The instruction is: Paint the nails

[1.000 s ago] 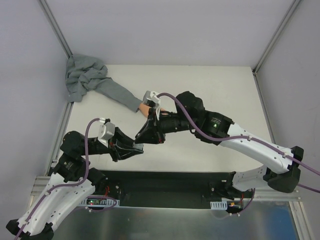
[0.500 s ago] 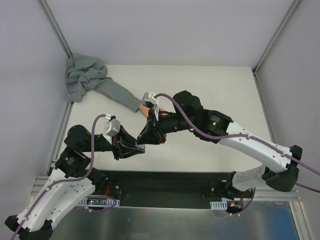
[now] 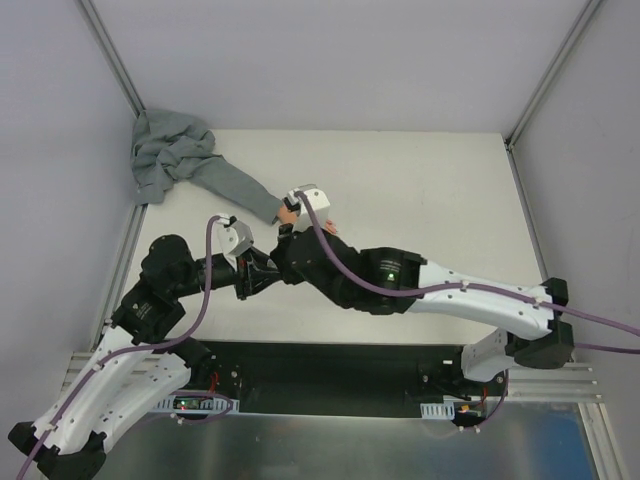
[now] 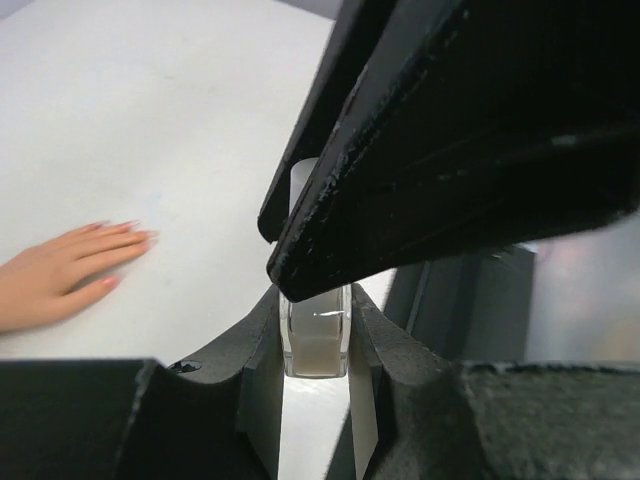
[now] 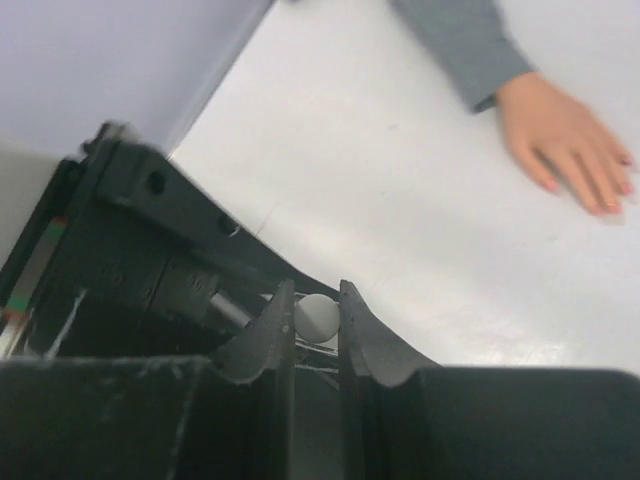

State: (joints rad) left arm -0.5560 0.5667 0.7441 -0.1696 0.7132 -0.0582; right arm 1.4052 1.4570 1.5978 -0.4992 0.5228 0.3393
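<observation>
The peach-pink fake hand (image 3: 288,212) lies flat on the white table, with its grey sleeve (image 3: 225,183) running to the back left. Its pink-tinted nails show in the left wrist view (image 4: 125,228) and the right wrist view (image 5: 602,206). My left gripper (image 3: 262,280) is shut on a small clear-grey bottle (image 4: 315,340), held tilted well over above the table in front of the hand. My right gripper (image 5: 317,312) reaches it from the right and is shut on the bottle's white cap (image 5: 318,318). The right fingers (image 4: 450,150) hide the top of the bottle in the left wrist view.
The sleeve's bunched grey cloth (image 3: 165,155) lies in the back left corner. Grey walls and metal frame rails (image 3: 115,60) enclose the table on three sides. A black strip (image 3: 330,365) runs along the near edge by the arm bases.
My left gripper has moved right and toward the hand with the bottle. My right arm has swung lower and left, and its gripper now meets the left gripper at the bottle's cap.
</observation>
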